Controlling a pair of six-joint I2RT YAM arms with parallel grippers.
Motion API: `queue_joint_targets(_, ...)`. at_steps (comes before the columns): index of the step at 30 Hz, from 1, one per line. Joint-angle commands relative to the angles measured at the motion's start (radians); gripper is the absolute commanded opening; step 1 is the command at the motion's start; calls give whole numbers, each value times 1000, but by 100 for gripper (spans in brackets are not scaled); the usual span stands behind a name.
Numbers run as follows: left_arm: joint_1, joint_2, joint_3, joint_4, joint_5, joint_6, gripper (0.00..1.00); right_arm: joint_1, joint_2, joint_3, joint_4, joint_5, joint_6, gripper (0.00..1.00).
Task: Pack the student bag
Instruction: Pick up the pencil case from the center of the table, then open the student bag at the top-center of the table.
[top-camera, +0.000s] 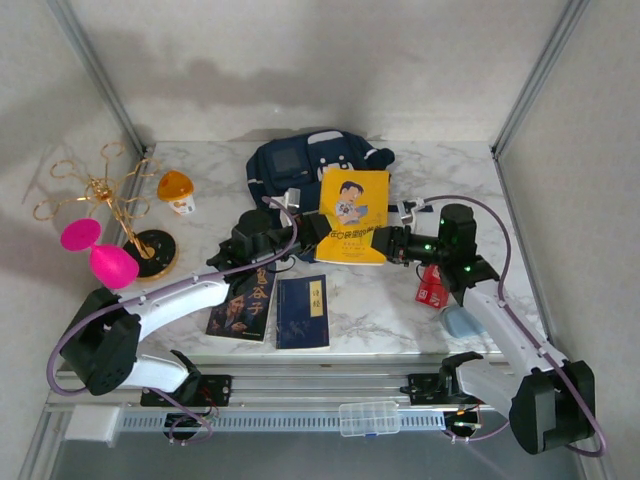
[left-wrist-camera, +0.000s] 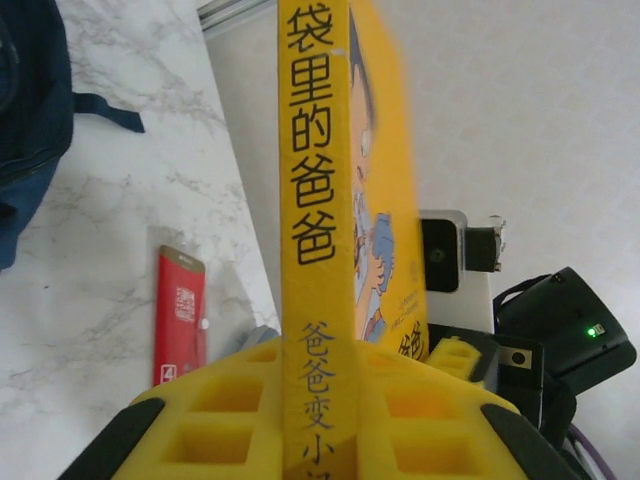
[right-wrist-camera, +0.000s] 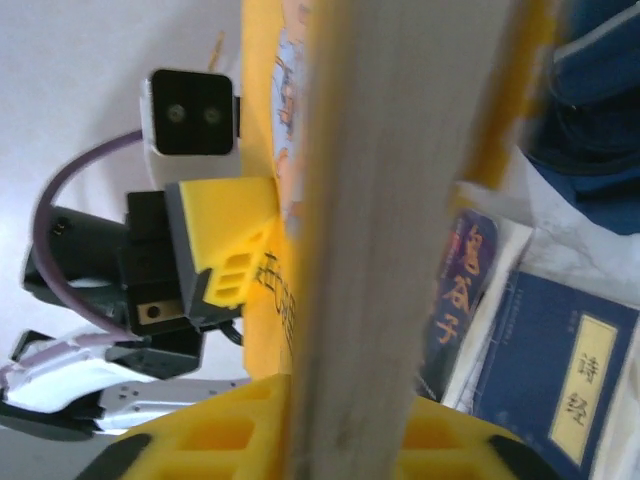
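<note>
The navy student bag (top-camera: 300, 160) lies at the back of the table, and its fabric also shows in the wrist views (left-wrist-camera: 30, 120) (right-wrist-camera: 590, 100). In front of it a yellow book (top-camera: 353, 215) with a cartoon cover is held up off the table between both arms. My left gripper (top-camera: 312, 228) is shut on its spine side (left-wrist-camera: 320, 200), the yellow pads (left-wrist-camera: 230, 420) pressed against it. My right gripper (top-camera: 392, 240) is shut on the opposite, page-edge side (right-wrist-camera: 400, 200). Each wrist view shows the other gripper's finger on the book's far edge.
A dark book (top-camera: 243, 300) and a blue book (top-camera: 303, 310) lie at the table's front. A red packet (top-camera: 432, 287) and a pale blue object (top-camera: 460, 320) sit under the right arm. An orange-lidded cup (top-camera: 177, 190), gold stand (top-camera: 100, 185) and pink object (top-camera: 100, 255) are at the left.
</note>
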Motion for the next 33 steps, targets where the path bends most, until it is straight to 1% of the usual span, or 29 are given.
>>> queue_joint_targets(1, -6, -2, 60, -53, -31, 78, 0, -14, -17, 52, -55, 31, -52, 8)
queue_joint_targets(2, -5, -2, 75, -91, -35, 106, 4, -20, -18, 66, -86, 49, -71, 4)
queue_joint_targets(3, -3, -1, 93, -136, -36, 144, 16, -32, -20, 84, -128, 69, -96, 1)
queue_joint_targets(4, -1, -1, 114, -184, -37, 185, 25, -45, -23, 99, -165, 90, -116, 0)
queue_joint_targets(5, 0, -1, 143, -256, -48, 257, 33, -66, -26, 115, -214, 116, -133, 0)
queue_joint_targets(6, 0, 0, 175, -359, -93, 340, 38, -94, -31, 125, -253, 144, -144, 0)
queue_joint_targets(7, 0, 6, 206, -442, -150, 409, 41, -120, -37, 132, -285, 168, -152, 0)
queue_joint_targets(9, -4, 53, 278, -597, -291, 568, 49, -172, -55, 144, -346, 230, -176, 0)
queue_joint_targets(10, -5, 90, 320, -667, -340, 616, 50, -199, -65, 147, -372, 260, -188, 0)
queue_joint_targets(11, -4, 143, 376, -746, -356, 674, 51, -224, -72, 146, -390, 276, -192, 0)
queue_joint_targets(13, -11, 239, 469, -857, -331, 788, 52, -268, -83, 143, -399, 276, -200, 0)
queue_joint_targets(14, -20, 284, 503, -889, -323, 842, 53, -284, -87, 145, -407, 282, -206, 0)
queue_joint_targets(16, -37, 357, 560, -931, -350, 922, 56, -308, -93, 151, -427, 302, -217, 1)
queue_joint_targets(19, -47, 461, 642, -967, -370, 1008, 59, -342, -91, 143, -433, 282, -222, 1)
queue_joint_targets(21, -47, 530, 692, -983, -404, 1027, 60, -363, -90, 133, -432, 264, -217, 1)
queue_joint_targets(24, -46, 605, 767, -1016, -418, 1052, 59, -396, -97, 122, -432, 234, -216, 1)
queue_joint_targets(33, 9, 678, 862, -1051, -432, 1063, 48, -432, -101, 88, -410, 182, -209, 1)
